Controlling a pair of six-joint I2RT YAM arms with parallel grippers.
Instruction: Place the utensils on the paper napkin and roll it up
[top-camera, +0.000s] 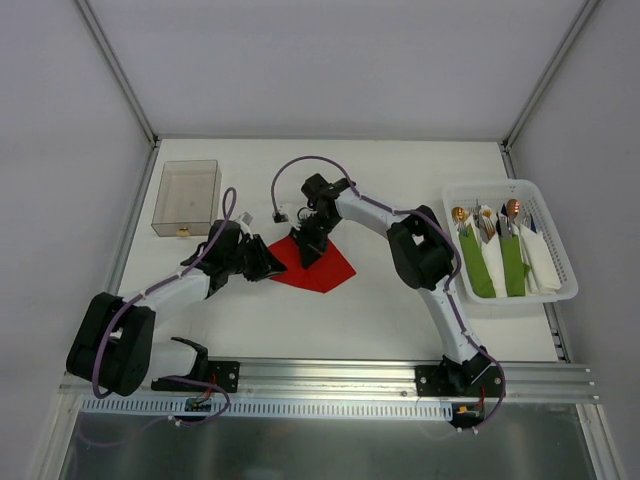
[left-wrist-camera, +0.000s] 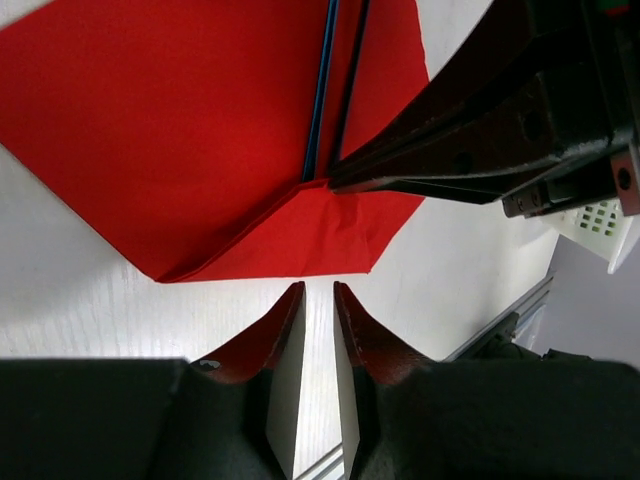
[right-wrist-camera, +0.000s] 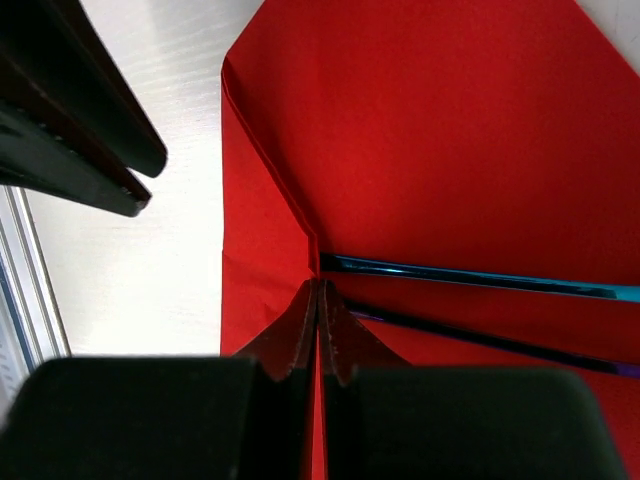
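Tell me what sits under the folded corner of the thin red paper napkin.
Two slim blue and purple metal utensil handles slip beneath the flap of the red napkin, at the shut right gripper. Their covered ends cannot be seen.

White table (top-camera: 300, 320); pale grey walls (top-camera: 330, 60); aluminium rail (top-camera: 330, 372) along near edge; even light.

The paper napkin (right-wrist-camera: 450, 130) is bright red, the utensils (right-wrist-camera: 480, 278) iridescent blue and purple.

Table (top-camera: 400, 170): napkin (top-camera: 330, 268) (red), basket (top-camera: 565, 290), box (top-camera: 186, 197)
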